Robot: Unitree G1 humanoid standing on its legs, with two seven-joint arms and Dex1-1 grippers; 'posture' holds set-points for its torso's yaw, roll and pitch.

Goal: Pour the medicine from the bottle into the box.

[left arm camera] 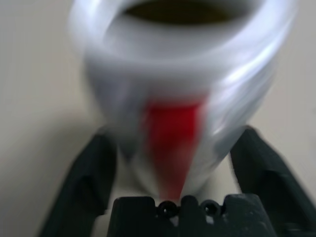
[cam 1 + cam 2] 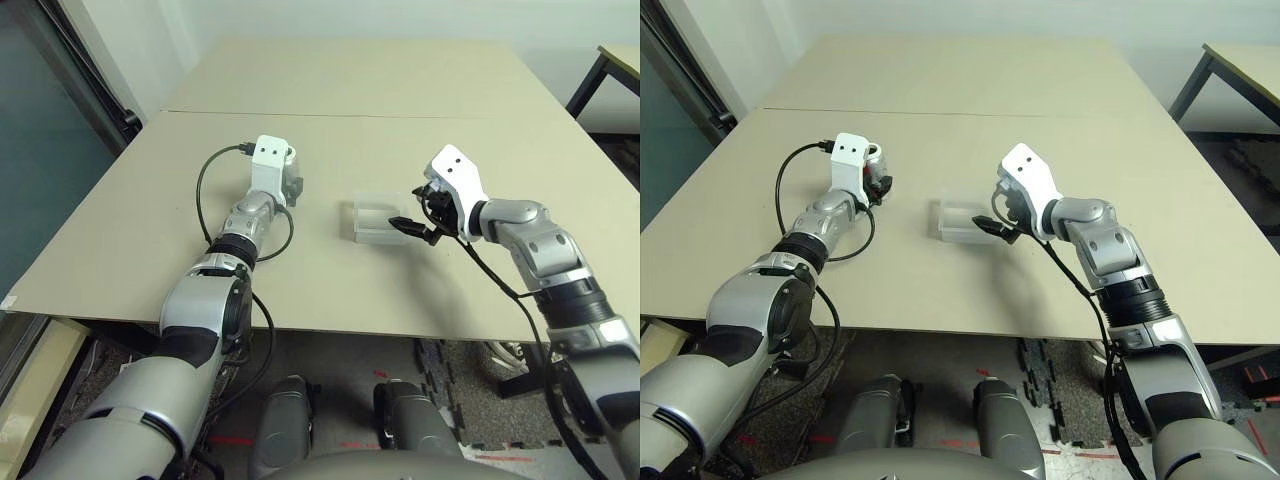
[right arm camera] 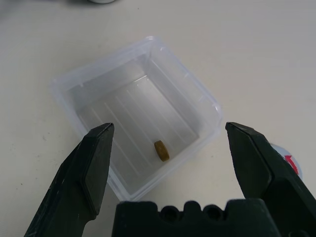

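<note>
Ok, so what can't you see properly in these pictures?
- Inside the bottle: only darkness shows through its blurred opening, left wrist view.
- The round thing with a red arrow: partly hidden by a right claw finger, right wrist view.
- The far table's end: cut off, right eye view.

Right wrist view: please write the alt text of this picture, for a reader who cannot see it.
A clear plastic box on a pale table holds one brown pill; the right gripper's black fingers stand open over it, and beyond one finger lies a round cap with a red mark.
</note>
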